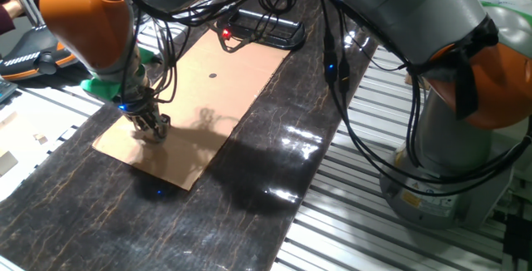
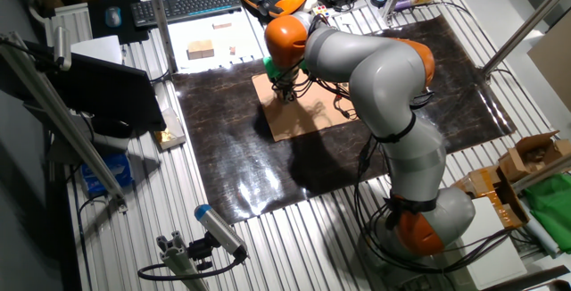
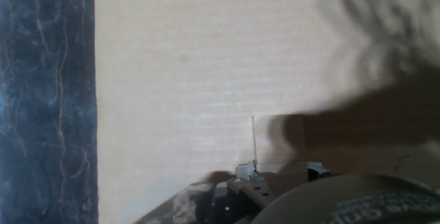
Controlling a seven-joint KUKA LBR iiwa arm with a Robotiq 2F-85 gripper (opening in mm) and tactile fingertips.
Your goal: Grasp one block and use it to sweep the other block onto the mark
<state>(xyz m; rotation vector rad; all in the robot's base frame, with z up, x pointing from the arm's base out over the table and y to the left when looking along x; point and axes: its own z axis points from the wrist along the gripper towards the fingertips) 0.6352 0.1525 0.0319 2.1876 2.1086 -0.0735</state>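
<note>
Here the gripper [image 1: 154,130] presses low onto flat tan cardboard [image 1: 224,96], its jaws partly open; the round black mark [image 1: 213,76] sits apart.

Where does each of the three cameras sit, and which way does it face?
One fixed view: raised above the table, facing the cardboard sheet, the mark and gripper.
The other fixed view: high overhead, showing the whole arm.
Hand view: looks down onto cardboard; gripper parts at bottom edge.
Both fixed views share cardboard and gripper.
</note>
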